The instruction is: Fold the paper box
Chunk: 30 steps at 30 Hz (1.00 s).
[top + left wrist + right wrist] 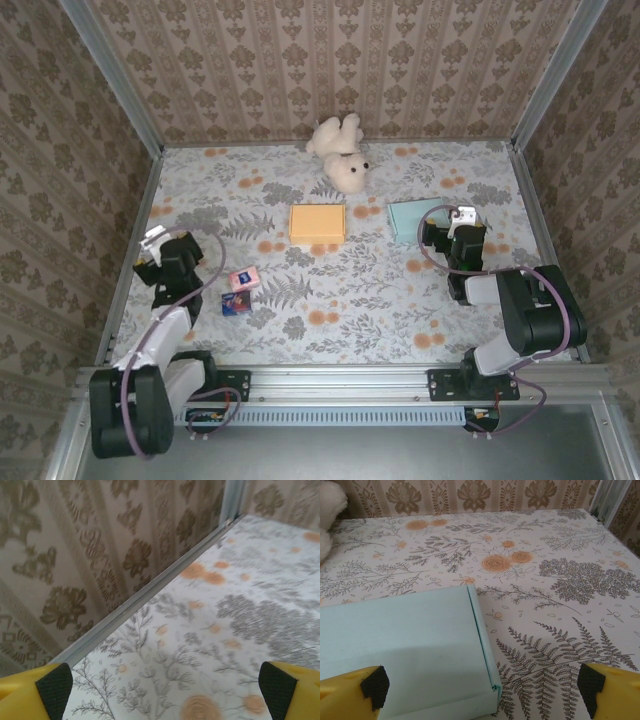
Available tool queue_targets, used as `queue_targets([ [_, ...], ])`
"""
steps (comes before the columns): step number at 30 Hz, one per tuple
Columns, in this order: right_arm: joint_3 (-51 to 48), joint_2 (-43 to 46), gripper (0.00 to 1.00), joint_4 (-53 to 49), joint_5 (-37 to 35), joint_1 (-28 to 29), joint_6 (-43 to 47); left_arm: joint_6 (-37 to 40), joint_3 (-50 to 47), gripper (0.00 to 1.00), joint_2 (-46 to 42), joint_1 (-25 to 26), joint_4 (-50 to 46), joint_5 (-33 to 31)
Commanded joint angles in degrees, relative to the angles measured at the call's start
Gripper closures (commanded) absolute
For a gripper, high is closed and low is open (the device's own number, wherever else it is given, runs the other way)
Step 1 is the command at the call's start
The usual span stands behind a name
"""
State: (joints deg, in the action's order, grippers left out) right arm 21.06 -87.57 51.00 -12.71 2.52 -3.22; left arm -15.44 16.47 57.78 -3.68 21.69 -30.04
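Both claws gape wide, holding nothing. The right claw [482, 685] hangs at the edge of the light-blue paper box [405, 650], which lies flat at 2 o'clock on the worktop [350, 300]. The left claw [165, 685] sits over at 9. Risk: a one-edge pinch would probably just slide the box, not fold it. Count: two flat boxes (the blue one and an orange box [318, 223]), one teddy [340, 152], two small cartons [241, 279].

Pose: left gripper [152, 240] low over worktop [380, 300] left edge, jaws wide apart, forearm angled back toward base. Then right gripper [462, 216] low over worktop right side, jaws wide apart, elbow folded near worktop front edge.
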Motion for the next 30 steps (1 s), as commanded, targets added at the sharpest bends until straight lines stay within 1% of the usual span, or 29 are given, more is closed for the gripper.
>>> queue_targets([
  [1,1.4,-0.1,0.00,0.0,0.1,0.1,0.1,-2.2,-4.3,0.00,5.3,-7.3,16.0,16.7],
  [3,1.4,-0.1,0.00,0.0,0.2,0.1,0.1,0.0,-2.6,0.00,12.1,-7.6,20.8,21.8],
  [4,1.3,-0.1,0.00,0.0,0.2,0.1,0.1,0.1,-1.6,0.01,14.8,-7.8,22.7,25.5],
  [5,1.3,-0.1,0.00,0.0,0.2,0.1,0.1,1.5,-0.7,0.00,16.7,-7.6,24.4,29.9],
  [6,1.4,-0.1,0.00,0.0,0.2,0.1,0.1,3.8,0.6,0.00,17.8,-6.8,24.8,32.2],
  [7,1.4,-0.1,0.00,0.0,0.2,0.1,0.1,4.9,1.6,0.00,17.7,-5.8,22.5,32.3],
  [8,1.4,-0.1,0.00,0.0,0.2,0.1,0.0,6.5,1.7,0.00,18.0,-4.7,23.1,31.9],
  [9,1.4,-0.1,0.00,0.0,0.2,0.1,0.1,7.8,1.5,0.00,18.4,-4.0,24.5,32.5],
  [11,1.4,-0.1,0.00,0.0,0.2,0.1,0.1,11.5,0.6,0.00,20.0,-1.2,28.4,31.0],
  [13,1.4,-0.1,0.00,-0.1,0.2,0.1,0.1,18.0,0.2,0.00,26.5,4.1,35.7,31.1],
  [14,1.3,-0.1,0.00,-0.1,0.2,0.1,0.1,23.8,1.6,0.00,30.0,8.1,36.5,31.4],
  [15,1.4,-0.1,0.00,0.0,0.2,0.1,0.1,23.3,0.5,0.00,31.0,8.7,40.5,26.5],
  [16,1.4,-0.1,0.00,-0.1,0.3,0.1,0.1,21.6,-0.9,0.00,29.8,7.2,41.0,28.7],
  [17,1.4,-0.1,0.00,0.0,0.2,0.1,0.1,22.5,-1.4,0.00,29.0,6.8,41.0,32.9],
  [18,1.4,-0.1,0.00,0.0,0.2,0.1,0.1,24.1,-1.7,0.00,29.3,8.1,41.6,32.6],
  [20,1.4,-0.1,0.00,0.0,0.2,0.1,0.1,23.9,-1.0,0.00,30.5,8.2,42.2,31.3],
  [21,1.4,-0.1,0.00,-0.1,0.3,0.1,0.1,23.2,1.2,0.00,30.6,8.1,39.2,29.5],
  [22,1.4,-0.1,0.00,-0.1,0.2,0.1,0.0,21.0,4.5,0.00,30.2,8.1,32.0,24.9],
  [23,1.4,0.0,0.00,0.0,0.3,0.1,0.0,18.0,6.9,0.00,30.4,5.2,27.0,26.0],
  [24,1.4,-0.1,0.00,0.0,0.2,0.1,0.1,16.6,6.0,0.00,30.2,3.2,28.4,29.9],
  [25,1.4,-0.1,0.00,-0.1,0.2,0.1,0.1,16.6,6.2,0.00,30.3,3.7,28.6,27.8],
  [26,1.3,-0.1,0.00,0.0,0.2,0.1,0.1,17.6,6.6,0.00,30.3,6.0,27.7,23.2],
  [29,1.4,-0.1,0.00,0.0,0.2,0.1,0.1,19.3,4.6,0.00,30.4,8.7,31.5,18.0],
  [30,1.4,-0.1,0.00,0.0,0.2,0.1,0.1,20.0,3.5,0.00,30.6,9.3,34.2,17.3],
])
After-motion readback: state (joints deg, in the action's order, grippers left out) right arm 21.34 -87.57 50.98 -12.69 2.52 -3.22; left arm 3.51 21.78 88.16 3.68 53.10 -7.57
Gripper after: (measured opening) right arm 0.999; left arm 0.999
